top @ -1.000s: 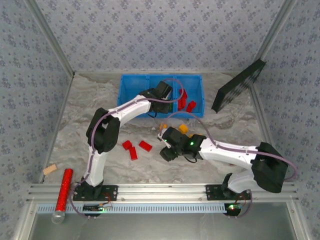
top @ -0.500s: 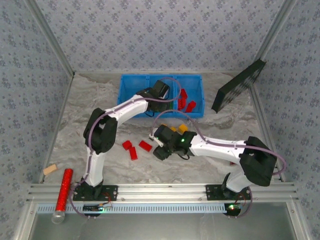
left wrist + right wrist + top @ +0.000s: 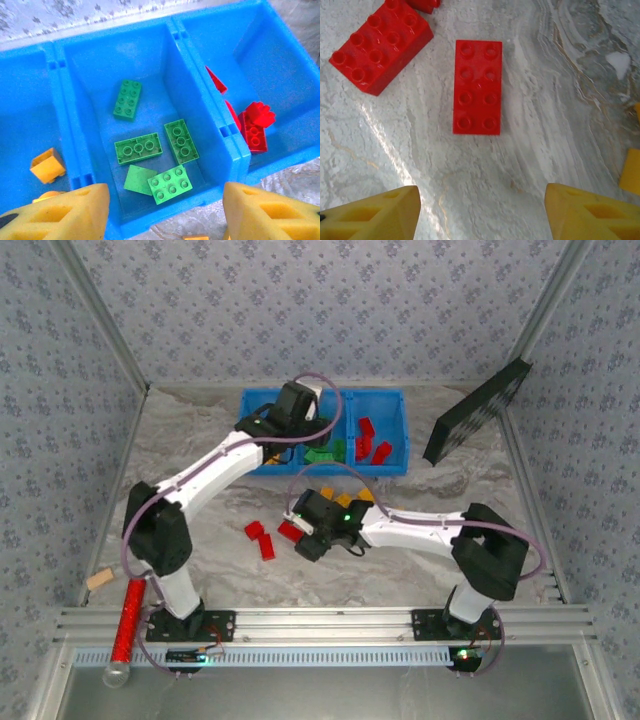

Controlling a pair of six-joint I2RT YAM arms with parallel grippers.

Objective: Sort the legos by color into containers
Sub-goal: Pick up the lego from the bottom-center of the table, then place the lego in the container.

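Red brick [image 3: 477,94] lying just ahead of my right claw [image 3: 480,210], which has slid left since a second ago, gaping wide and empty, left claw [image 3: 165,205] now shifted over the middle compartment [image 3: 150,65] of the blue tray [image 3: 239,156], spread wide, holding nothing, green bricks [image 3: 138,148] beneath it.

The bench [image 3: 200,455] is a grey-white marbled surface, with the blue tray [image 3: 385,469] resting at its far middle and a black panel [image 3: 478,412] standing tilted at the far right. Loose red bricks [image 3: 267,547] lie close together near the centre, among them a flat red brick [image 3: 477,94] just beside a thicker red brick [image 3: 380,46] without touching it, and a yellow-orange brick [image 3: 366,496] lies between them and the tray. Near the left edge lie a small tan block [image 3: 99,579] and, closer in, a red glittery tube [image 3: 126,618].
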